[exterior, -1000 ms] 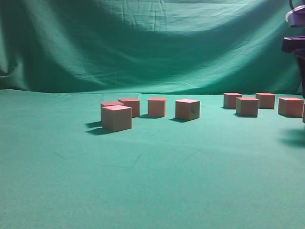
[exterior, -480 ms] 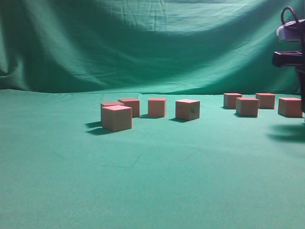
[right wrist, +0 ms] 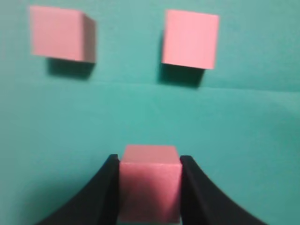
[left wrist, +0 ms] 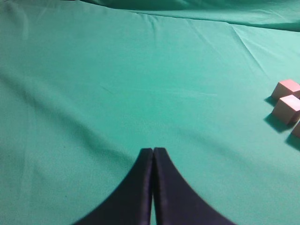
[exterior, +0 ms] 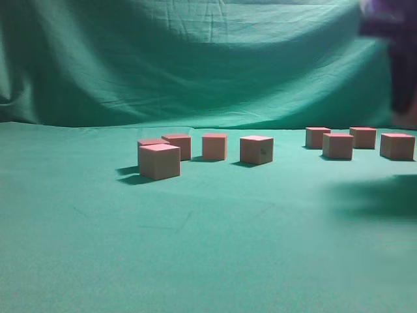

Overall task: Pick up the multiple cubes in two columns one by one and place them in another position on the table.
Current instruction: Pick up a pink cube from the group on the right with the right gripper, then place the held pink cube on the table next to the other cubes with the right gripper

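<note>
No writing seen anywhere. One plain pink cube [right wrist: 150, 180] squeezed between right gripper [right wrist: 149, 187] jaws. Other matte square cubes [exterior: 257, 149] set on wrinkled green cloth table [exterior: 208, 248]. Left gripper [left wrist: 153, 157] pressed closed, nothing held.

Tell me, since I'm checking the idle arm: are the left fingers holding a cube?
No, the left fingers are pressed together with nothing between them, above bare green table.

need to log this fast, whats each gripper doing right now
left gripper: shut, holding nothing.
right gripper: closed on a pink cube.
</note>
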